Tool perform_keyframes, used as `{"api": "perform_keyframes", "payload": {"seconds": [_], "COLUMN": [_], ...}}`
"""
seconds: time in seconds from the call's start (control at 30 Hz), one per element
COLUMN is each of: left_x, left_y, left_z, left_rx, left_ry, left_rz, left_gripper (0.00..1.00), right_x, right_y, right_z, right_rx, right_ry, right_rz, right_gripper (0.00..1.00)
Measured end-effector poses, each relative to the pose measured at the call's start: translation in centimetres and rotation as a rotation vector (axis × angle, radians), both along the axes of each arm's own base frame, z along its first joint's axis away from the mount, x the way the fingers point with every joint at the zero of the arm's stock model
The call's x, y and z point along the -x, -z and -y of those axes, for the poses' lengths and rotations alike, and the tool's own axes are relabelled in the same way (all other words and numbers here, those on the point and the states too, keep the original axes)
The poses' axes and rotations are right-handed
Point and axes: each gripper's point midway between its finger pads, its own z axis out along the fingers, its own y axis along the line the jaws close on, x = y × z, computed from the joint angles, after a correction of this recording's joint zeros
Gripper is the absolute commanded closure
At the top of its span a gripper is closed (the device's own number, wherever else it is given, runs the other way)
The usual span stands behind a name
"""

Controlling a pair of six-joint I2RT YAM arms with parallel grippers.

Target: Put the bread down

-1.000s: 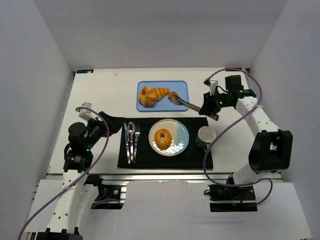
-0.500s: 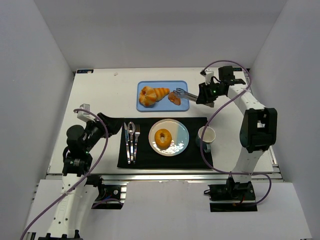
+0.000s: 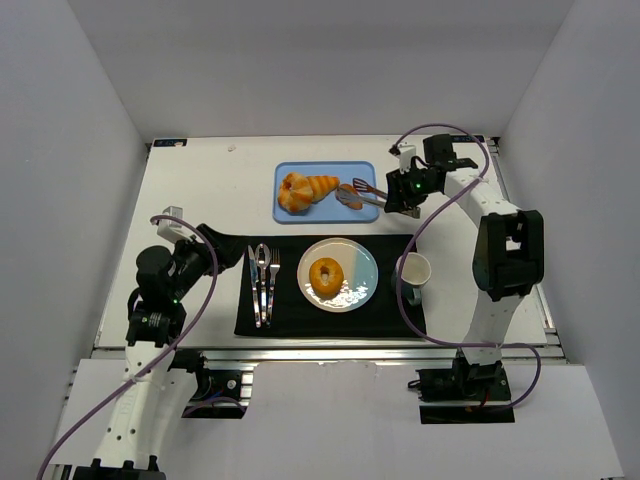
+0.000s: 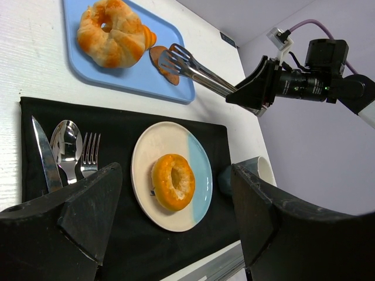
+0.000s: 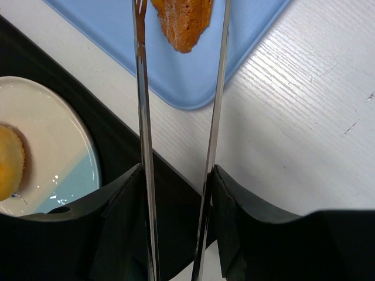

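Brown small bread piece [image 3: 346, 199] lies on the right end of the blue tray [image 3: 290, 170], far centre of the table. It sits just right of the croissant [image 3: 305, 188], which shares the tray. Metal tongs [image 3: 368, 192] reach in from the right and their tips straddle the piece. Tong arms stand apart in the right wrist view; whether they touch the bread can't be told.

Right gripper [image 3: 405, 192] holds the tongs by the handle end, one tong arm lying along the inside of each finger, fingers partly spread. Right arm rises from its near-right base and runs far along the table's right side. It then bends left at the far edge, with the wrist tilted down and pointing left at the tray.

Near the tray is a black mat [image 3: 290, 320]. On it are a white and blue plate [image 3: 362, 270] with a doughnut [image 3: 326, 273], and a knife, spoon and fork [image 3: 262, 283] at the left. Cup [image 3: 412, 270] stands at the mat's right edge.

Left arm is held high at the near left. Left gripper [image 3: 228, 247] points right at the mat's left edge, fingers wide apart, nothing between them.
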Motion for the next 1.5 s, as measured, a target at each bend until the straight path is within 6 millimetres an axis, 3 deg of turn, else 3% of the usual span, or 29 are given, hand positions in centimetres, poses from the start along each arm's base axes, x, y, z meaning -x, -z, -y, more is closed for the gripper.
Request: {"api": "perform_keyframes", "payload": {"seconds": [0.2, 0.57, 0.8, 0.93, 1.13, 1.23, 1.33, 1.5], "left_x": [-0.1, -0.1, -0.2, -0.2, 0.0, 0.2, 0.3, 0.3], "left_y": [0.1, 0.0, -0.2, -0.2, -0.5, -0.5, -0.2, 0.3], "left_z": [0.0, 0.0, 0.0, 0.0, 0.0, 0.0, 0.0, 0.0], "left_rx": [0.000, 0.000, 0.001, 0.001, 0.002, 0.004, 0.005, 0.005], "left_ry": [0.000, 0.000, 0.000, 0.000, 0.000, 0.000, -0.001, 0.000], "left_rz": [-0.003, 0.002, 0.009, 0.009, 0.023, 0.031, 0.027, 0.015], "left_gripper": [0.16, 0.16, 0.16, 0.16, 0.16, 0.16, 0.16, 0.16], "right_x": [-0.1, 0.4, 1.0, 2.2, 5.9, 9.1, 12.5, 16.9], "right_y": [0.9, 1.6, 1.0, -1.1, -8.1, -10.1, -10.0, -7.1], "right_z": [0.2, 0.2, -0.4, -0.8, -1.5, -1.3, -1.1, -1.0], "right_rx": [0.049, 0.070, 0.028, -0.022, -0.108, -0.129, -0.132, -0.094], "right_ry": [0.010, -0.010, -0.030, -0.053, -0.114, -0.147, -0.182, -0.228], "right_rz": [-0.002, -0.027, -0.046, -0.050, 0.037, 0.064, 0.043, -0.058], "right_gripper": [0.51, 0.98, 1.00, 1.00, 1.00, 1.00, 1.00, 1.00]}}
